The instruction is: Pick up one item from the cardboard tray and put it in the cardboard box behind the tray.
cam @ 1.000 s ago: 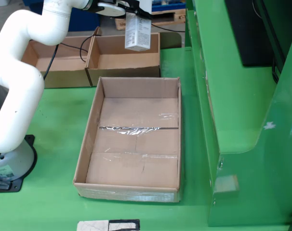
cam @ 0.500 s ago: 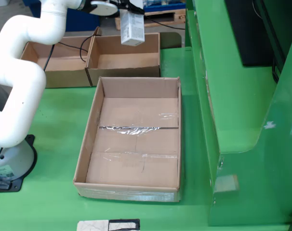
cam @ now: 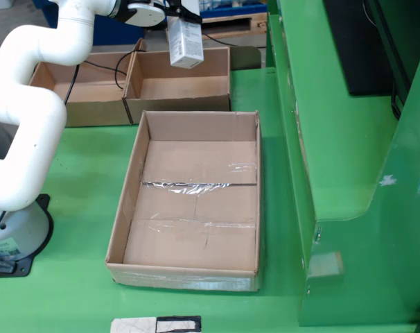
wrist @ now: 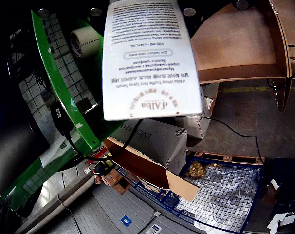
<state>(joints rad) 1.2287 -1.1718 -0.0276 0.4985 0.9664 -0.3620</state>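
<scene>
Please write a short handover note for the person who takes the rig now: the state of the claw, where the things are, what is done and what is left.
Claw: carries the white carton; how it grips is not visible.
Carton: in the air above the box behind the tray, over its right part in the fixed view. The wrist view shows its printed face close up.
Tray: no items inside, only tape on the floor.
Done: carton picked up and carried to the box.
Left: lower it into the box, release, pull the arm back.
</scene>
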